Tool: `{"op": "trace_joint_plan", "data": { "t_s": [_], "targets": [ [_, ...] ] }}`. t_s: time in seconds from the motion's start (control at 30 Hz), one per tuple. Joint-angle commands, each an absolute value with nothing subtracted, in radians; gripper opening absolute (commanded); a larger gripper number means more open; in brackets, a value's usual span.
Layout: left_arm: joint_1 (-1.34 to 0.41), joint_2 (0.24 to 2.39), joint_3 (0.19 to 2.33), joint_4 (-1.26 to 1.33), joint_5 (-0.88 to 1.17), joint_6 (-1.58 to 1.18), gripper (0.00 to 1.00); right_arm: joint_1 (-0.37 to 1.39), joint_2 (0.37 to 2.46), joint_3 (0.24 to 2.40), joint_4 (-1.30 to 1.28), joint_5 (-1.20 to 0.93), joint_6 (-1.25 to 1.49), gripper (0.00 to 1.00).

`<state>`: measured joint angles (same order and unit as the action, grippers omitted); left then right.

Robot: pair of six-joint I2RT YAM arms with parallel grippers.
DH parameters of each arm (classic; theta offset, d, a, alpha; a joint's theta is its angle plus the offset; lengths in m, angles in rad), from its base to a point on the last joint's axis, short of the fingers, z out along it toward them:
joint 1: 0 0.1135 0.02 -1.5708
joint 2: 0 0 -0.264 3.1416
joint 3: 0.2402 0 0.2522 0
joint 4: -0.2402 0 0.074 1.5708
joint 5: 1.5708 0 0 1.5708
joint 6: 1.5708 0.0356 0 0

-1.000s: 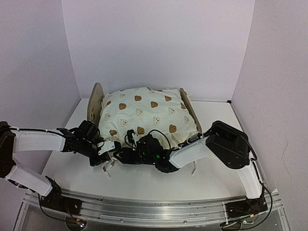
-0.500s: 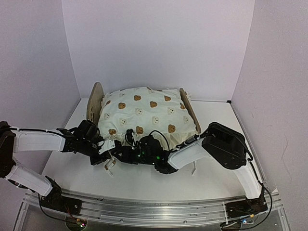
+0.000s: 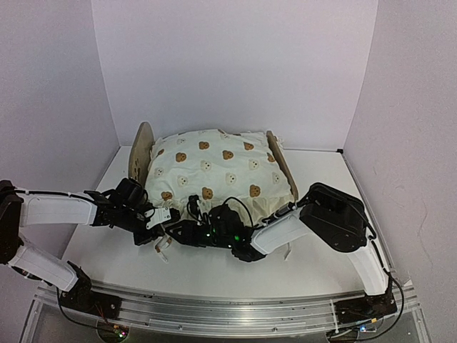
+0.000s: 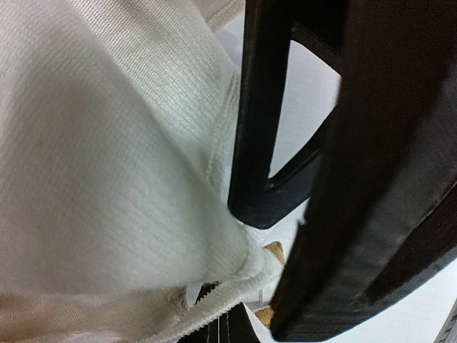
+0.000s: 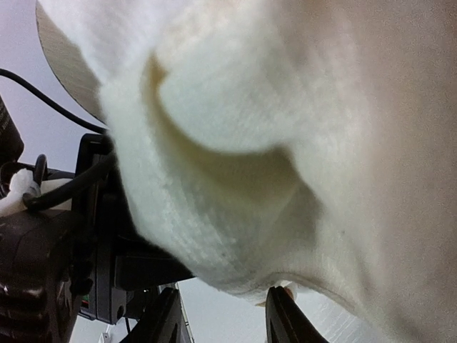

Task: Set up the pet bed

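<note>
Pet bed (image 3: 140,151) stands mid-desk (image 3: 214,271), centre of frame, headboard at left. Bedding (image 3: 214,168) already lies puffed over frame; lower-left corner needs tucking and smoothing. Left hand (image 3: 156,227) closed tight at that corner, grip on cloth unclear. Right hand (image 3: 180,231) half-spread beside fold.

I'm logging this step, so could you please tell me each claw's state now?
Left claw: shut; whether it pinches the bedding cannot be told.
Right claw: open, bedding hanging beside it.
</note>
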<state>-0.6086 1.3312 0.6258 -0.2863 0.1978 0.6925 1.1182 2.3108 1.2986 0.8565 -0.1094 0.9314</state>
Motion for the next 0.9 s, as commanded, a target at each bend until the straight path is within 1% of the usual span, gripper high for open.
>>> {"op": "trace_joint_plan", "data": {
  "t_s": [0.0, 0.17, 0.33, 0.6, 0.87],
  "targets": [
    [-0.61, 1.329, 0.618, -0.261, 0.197, 0.713, 0.0, 1.106, 2.337, 1.255, 0.704, -0.086, 1.02, 0.4],
    [-0.611, 1.326, 0.618, -0.262, 0.197, 0.716, 0.0, 1.106, 2.33, 1.23, 0.697, -0.049, 1.041, 0.37],
    [-0.611, 1.322, 0.614, -0.262, 0.199, 0.718, 0.0, 1.104, 2.306, 1.149, 0.697, -0.003, 1.061, 0.39],
    [-0.61, 1.326, 0.614, -0.255, 0.203, 0.722, 0.0, 1.104, 2.337, 1.236, 0.719, -0.065, 1.022, 0.45],
    [-0.611, 1.327, 0.611, -0.253, 0.204, 0.722, 0.0, 1.104, 2.344, 1.261, 0.817, -0.047, 1.013, 0.41]
  ]
}}
